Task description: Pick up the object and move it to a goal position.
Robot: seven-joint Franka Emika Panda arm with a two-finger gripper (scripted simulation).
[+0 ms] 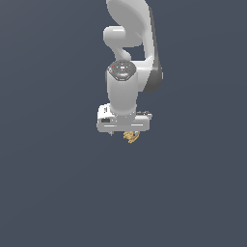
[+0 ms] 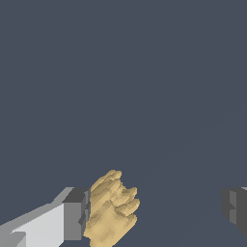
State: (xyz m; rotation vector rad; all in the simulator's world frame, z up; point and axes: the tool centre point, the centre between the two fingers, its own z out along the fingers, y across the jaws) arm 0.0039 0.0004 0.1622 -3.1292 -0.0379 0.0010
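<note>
The object (image 2: 112, 208) is a small tan-yellow lumpy thing with ridged, finger-like segments. In the wrist view it sits between my gripper's (image 2: 154, 212) two fingers, right against one grey finger pad (image 2: 73, 214). The other finger (image 2: 235, 208) stands far from it, with a wide gap between. The jaws are open and hold nothing. In the exterior view the object (image 1: 130, 137) shows just under the white gripper (image 1: 124, 133), which points straight down over it. The fingertips are mostly hidden there by the hand.
A plain dark grey-blue surface (image 1: 58, 193) fills both views. The white arm (image 1: 128, 29) rises behind the gripper in the exterior view. Nothing else shows.
</note>
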